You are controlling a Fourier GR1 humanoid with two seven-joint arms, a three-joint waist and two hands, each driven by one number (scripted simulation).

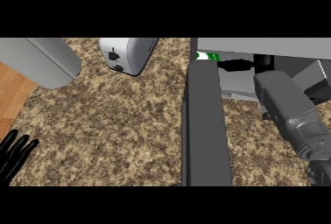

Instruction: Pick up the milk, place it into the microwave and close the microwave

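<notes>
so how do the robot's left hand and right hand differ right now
The left hand rests open at the lower left edge, over the counter; the right hand is up at the microwave's opening, past the open door. The left hand has nothing near it; the right hand is beside the milk. The left hand's forearm hardly shows; the right hand's grey forearm shows at length. Both are black.

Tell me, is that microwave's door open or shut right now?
Open. The microwave door stands out edge-on over the counter, and the right hand is inside the cavity beyond it.
</notes>
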